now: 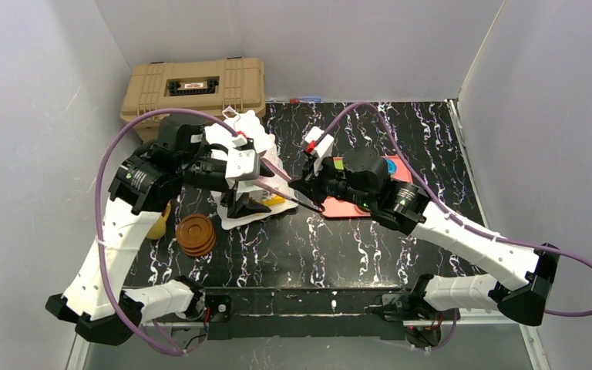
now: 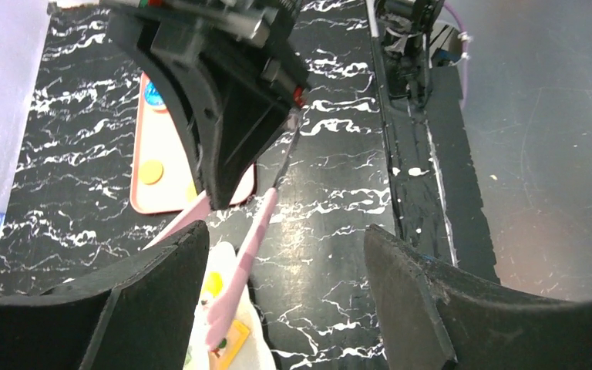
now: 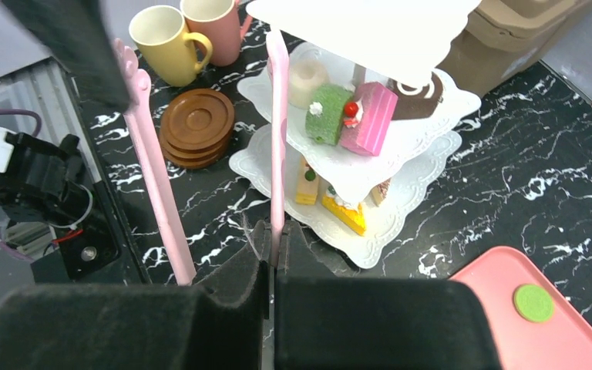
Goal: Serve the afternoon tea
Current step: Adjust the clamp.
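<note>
No text is legible. The label (image 1: 193, 85) on the tan hard case (image 1: 239, 86), upper left of the top view, is blurred.

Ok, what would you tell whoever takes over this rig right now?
Left pincer: open, empty, over the stand.
Right pincer: shut on pink tongs, their tips by the stand.
Things: pastries on the stand; yellow cup and pink cup on the table beside the stacked saucers; tray shows only flat discs.
Done: tongs in grip; nothing served.
To do, likely: move pastries with the tongs, set cups on saucers.
</note>
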